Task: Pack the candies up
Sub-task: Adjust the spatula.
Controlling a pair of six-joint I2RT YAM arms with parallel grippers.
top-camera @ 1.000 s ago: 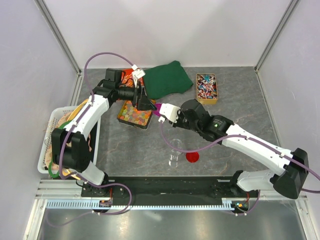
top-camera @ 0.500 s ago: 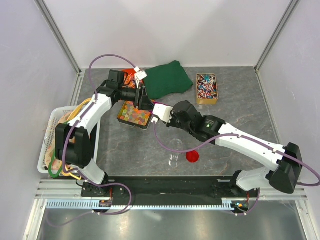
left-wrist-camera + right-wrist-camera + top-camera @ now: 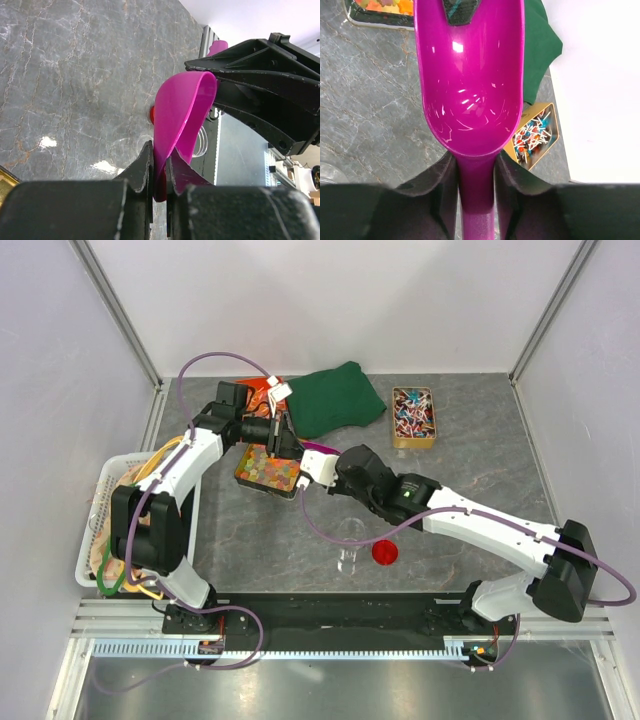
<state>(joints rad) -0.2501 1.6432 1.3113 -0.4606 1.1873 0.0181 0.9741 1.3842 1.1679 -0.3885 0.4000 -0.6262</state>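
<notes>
Over the desk point(image 3: 480, 440), the left fingers point(image 3: 140, 170) pinch, nearly shut, the bowl rim of the magenta scoop point(image 3: 182, 110). The right fingers point(image 3: 437, 182) clamp its handle, and its long axis points bowl-first toward the candies point(image 3: 268, 468).

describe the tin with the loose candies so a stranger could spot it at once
From the green cloth at the back of the table, go front-left to the shallow tin beside the magenta scoop. It holds loose orange, yellow and pink candies; the box further right holds small lollipops.
</notes>
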